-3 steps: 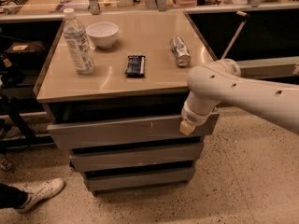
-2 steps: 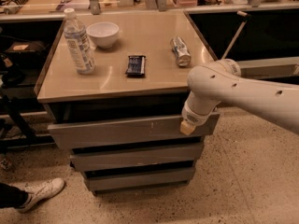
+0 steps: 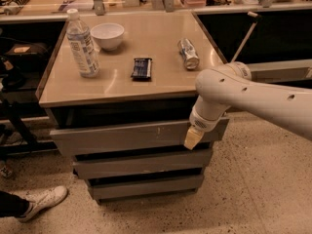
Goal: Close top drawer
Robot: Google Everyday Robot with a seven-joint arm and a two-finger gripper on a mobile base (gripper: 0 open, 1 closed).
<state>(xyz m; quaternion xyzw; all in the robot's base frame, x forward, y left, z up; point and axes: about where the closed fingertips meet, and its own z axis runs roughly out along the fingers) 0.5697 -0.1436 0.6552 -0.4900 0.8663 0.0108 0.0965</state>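
The top drawer [image 3: 131,136] is a wide grey drawer under the tan counter top, pulled out a little, with a dark gap above its front panel. Small white scuffs [image 3: 157,129] sit right of centre on the panel. My gripper [image 3: 192,138] has a cream tip pointing down. It is at the right end of the drawer front, touching or very close to the panel. The white arm [image 3: 253,94] comes in from the right.
Two plain grey drawer fronts [image 3: 141,164] lie below. On the counter stand a water bottle [image 3: 82,45], a white bowl [image 3: 107,35], a dark snack bar [image 3: 142,68] and a lying can [image 3: 188,53]. A person's white shoe [image 3: 43,202] is on the floor at the left.
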